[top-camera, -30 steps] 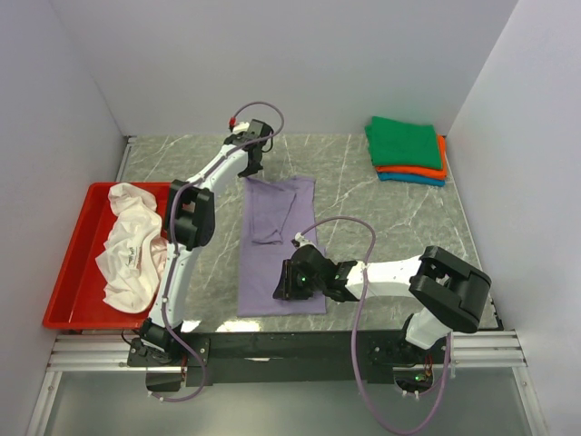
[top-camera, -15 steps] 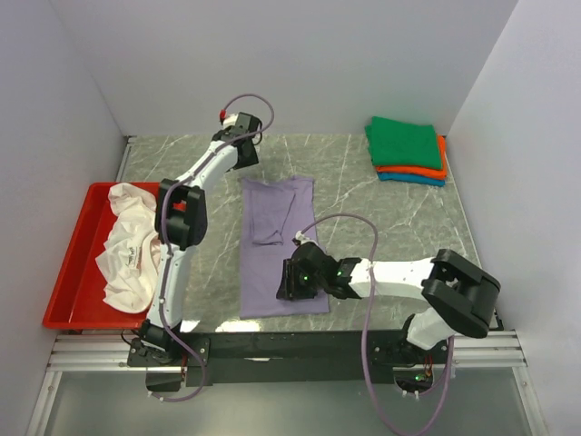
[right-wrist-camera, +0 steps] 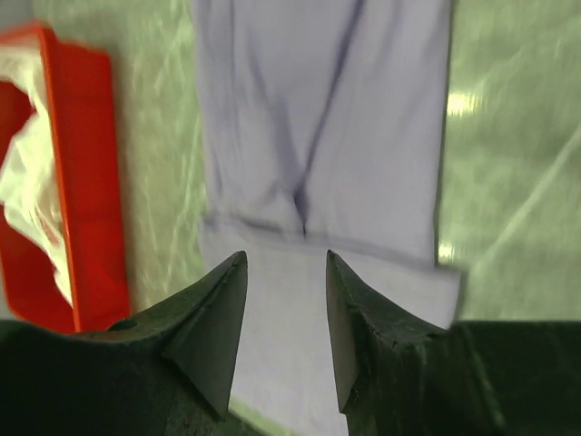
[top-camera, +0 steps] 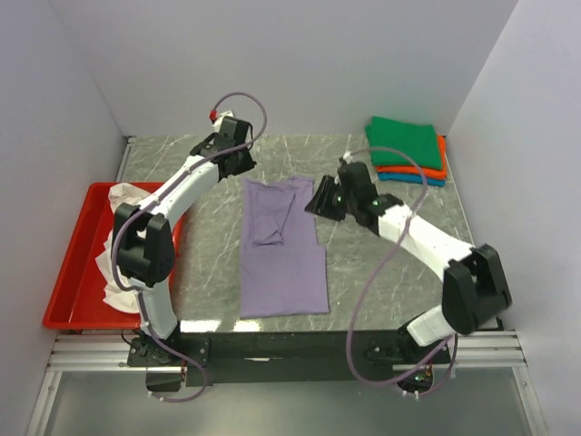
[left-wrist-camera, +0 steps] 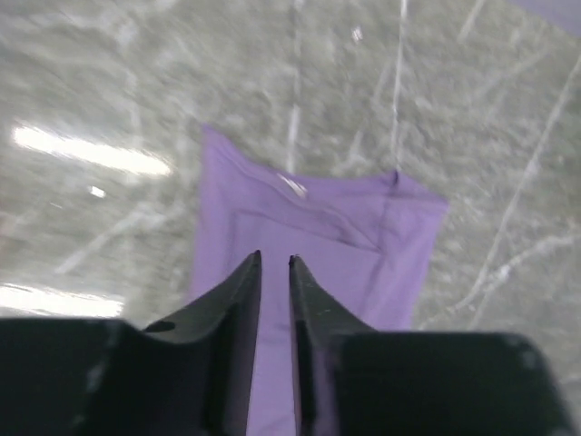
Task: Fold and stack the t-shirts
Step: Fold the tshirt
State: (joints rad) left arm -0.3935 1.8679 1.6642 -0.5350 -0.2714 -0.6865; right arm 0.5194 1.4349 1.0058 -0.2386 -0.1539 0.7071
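The purple shirt (top-camera: pixel 281 250) lies flat at the centre of the table (top-camera: pixel 374 275), long axis running near to far, its near edge close to the table's near edge. Its far half is folded narrower than its near half.

At the left, the red tray (top-camera: pixel 64 282) holds the crumpled white shirt (top-camera: pixel 127 241).

The right gripper (right-wrist-camera: pixel 286 256) hangs above the right edge of the purple shirt's far half, jaws released and empty.

The left gripper (left-wrist-camera: pixel 274 259) hangs near the shirt's far left corner, jaws a narrow slit apart, grasping nothing.

At the far right, three folded shirts are stacked: green (top-camera: pixel 404 141) on orange (top-camera: pixel 442 165) on teal (top-camera: pixel 413 179).
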